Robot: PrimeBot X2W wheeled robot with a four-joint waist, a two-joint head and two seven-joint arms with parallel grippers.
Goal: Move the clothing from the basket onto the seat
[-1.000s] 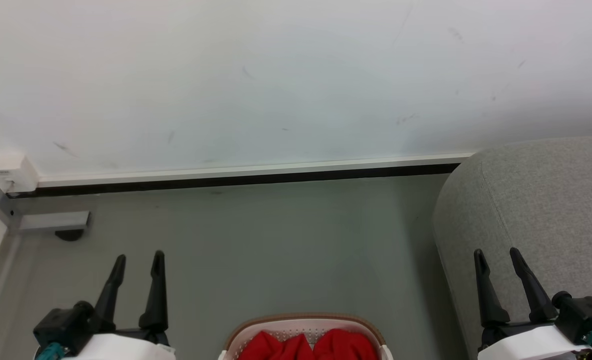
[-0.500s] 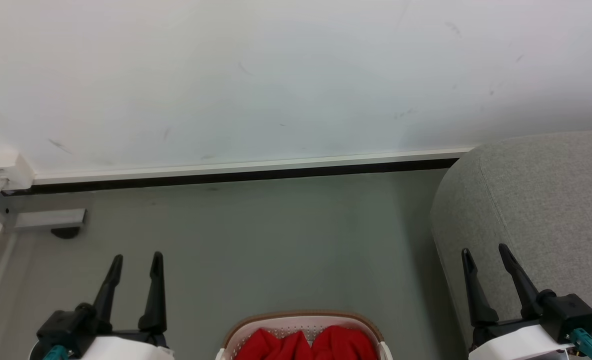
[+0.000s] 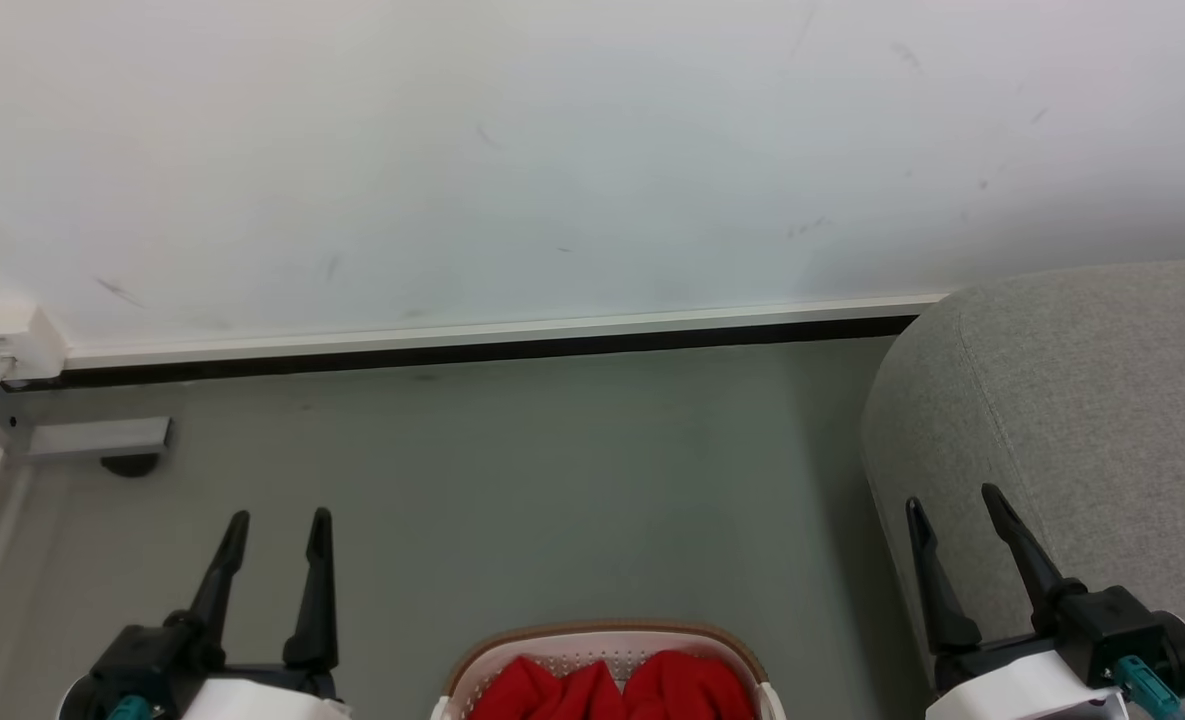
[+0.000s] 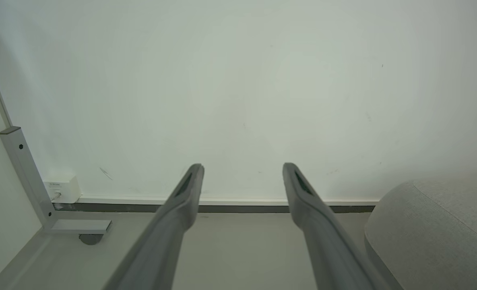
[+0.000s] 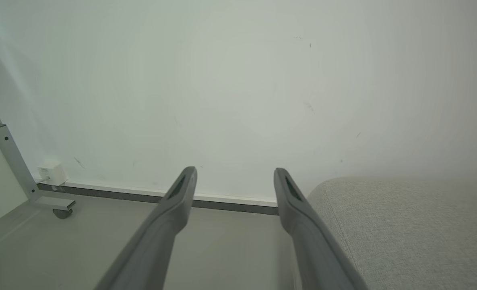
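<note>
Bright red clothing lies bunched inside the white perforated basket with a tan rim, cut off by the bottom edge of the head view. The light grey seat rises at the right; it shows too in the left wrist view and the right wrist view. My left gripper stands open at the lower left, apart from the basket, nothing between its fingers. My right gripper stands open at the lower right, in front of the seat's rounded side, empty as well.
A white wall with a dark baseboard closes the far side of the grey floor. At the left stand a metal frame post with a caster foot and a small white box.
The whole head view has shifted a little. The right gripper has drifted left in it; the left gripper has barely moved. Both stay open.
</note>
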